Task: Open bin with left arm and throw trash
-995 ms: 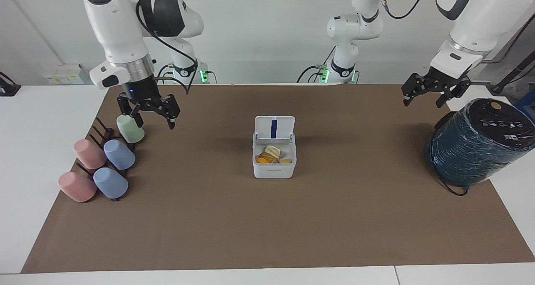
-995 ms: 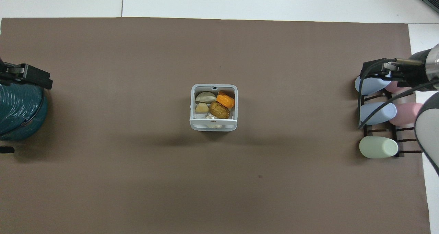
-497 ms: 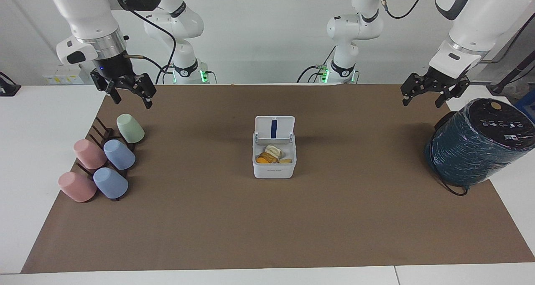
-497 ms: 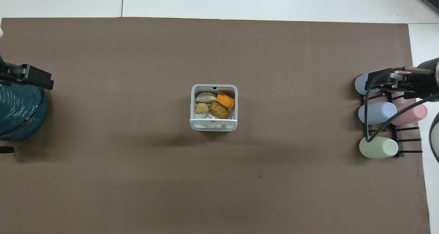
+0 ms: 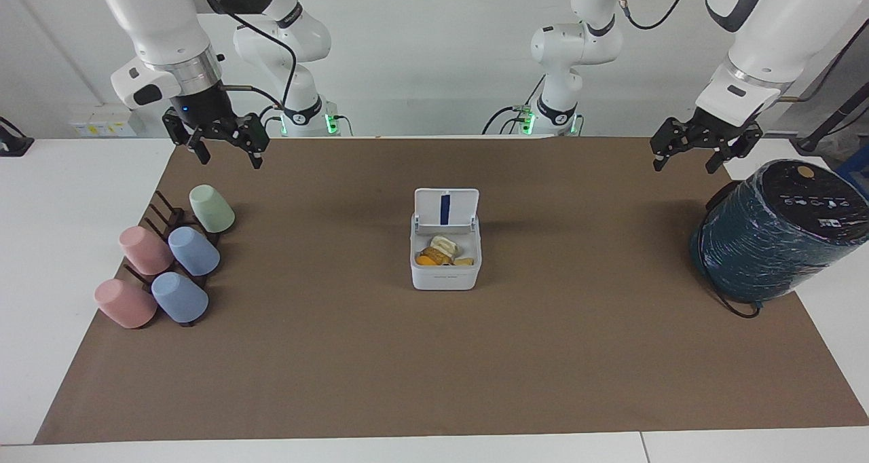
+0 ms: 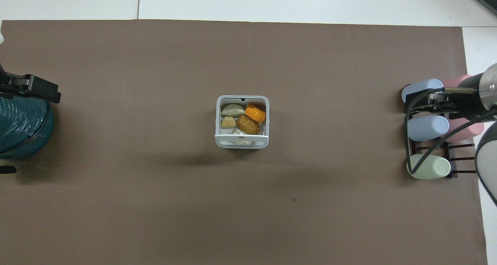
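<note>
The task looks done: the bin (image 5: 445,259) at frame centre stands open with the trash (image 6: 243,119) inside, while the left claw (image 5: 693,152) at upper right and the right claw (image 5: 220,144) at upper left hang open and empty.

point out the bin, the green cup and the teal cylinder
bin (image 5: 445,278), facing view, front wall
green cup (image 5: 211,208), facing view, its side
teal cylinder (image 5: 760,259), facing view, wrapped side

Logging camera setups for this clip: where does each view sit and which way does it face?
Facing view: high across the table, facing the robots; both arms, left gripper and right gripper raised.
Overhead view: above the robots' end, looking steeply down; gripper parts at the edges.
Shared: the open small white square plastic bin, half a turn apart.
</note>
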